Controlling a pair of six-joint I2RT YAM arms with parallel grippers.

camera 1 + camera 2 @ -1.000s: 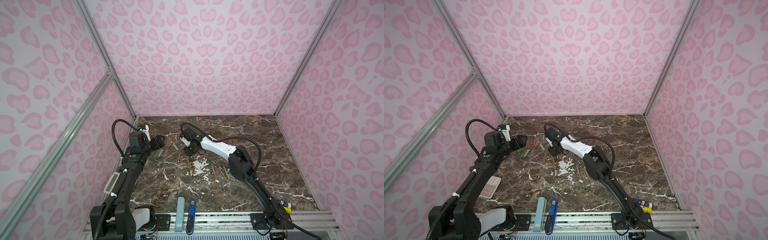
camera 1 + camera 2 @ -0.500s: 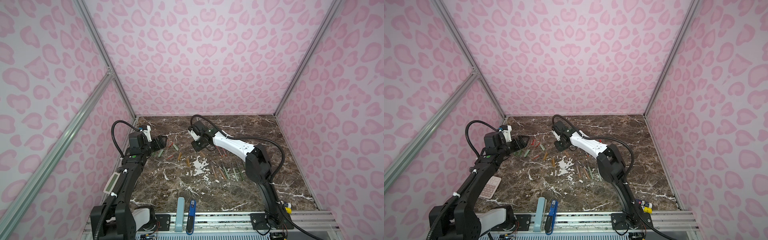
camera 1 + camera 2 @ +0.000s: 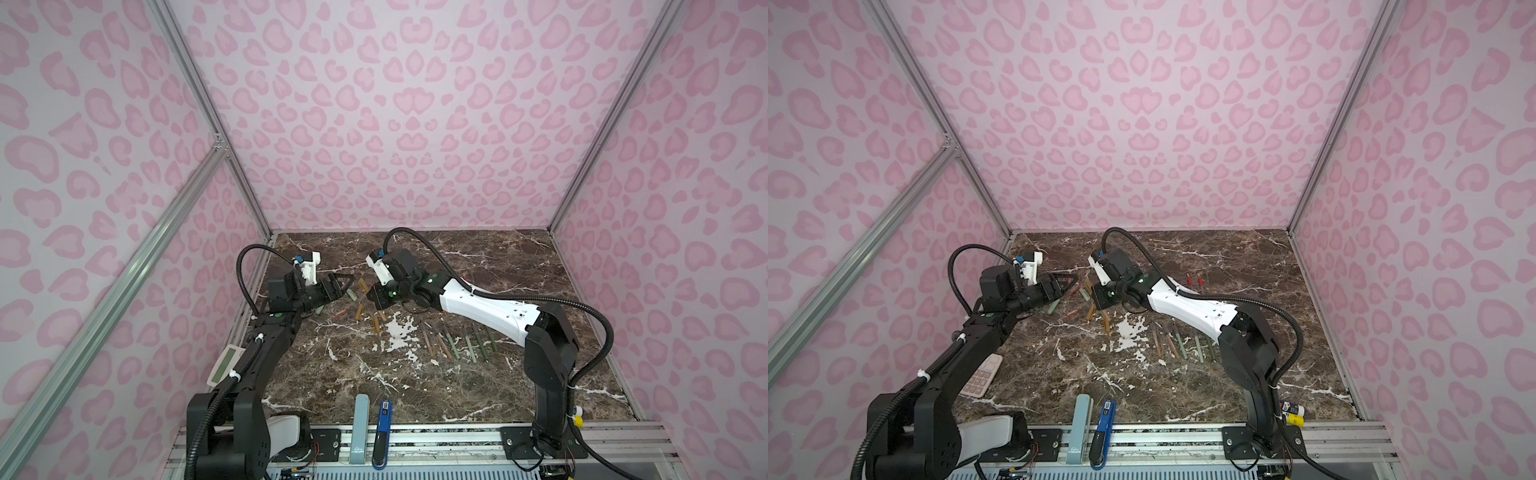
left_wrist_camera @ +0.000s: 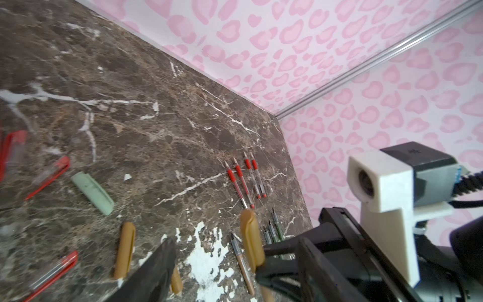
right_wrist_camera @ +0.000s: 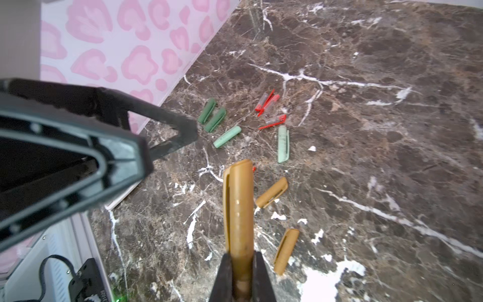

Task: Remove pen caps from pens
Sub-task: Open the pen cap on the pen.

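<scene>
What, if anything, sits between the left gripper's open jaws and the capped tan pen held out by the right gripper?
Nothing visible. Only open air separates the left gripper from the tan pen clamped in the right gripper; the loose caps lie lower, on the table.

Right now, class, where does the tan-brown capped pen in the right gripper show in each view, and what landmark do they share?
Both top views: the tan-brown capped pen, between the two arms' ends.
Left wrist: the pen in the foreground, cap end free.
Right wrist: the pen close up, clamped in the right gripper.
Shared landmark: the white chipped patch in the brown marble tabletop.
</scene>
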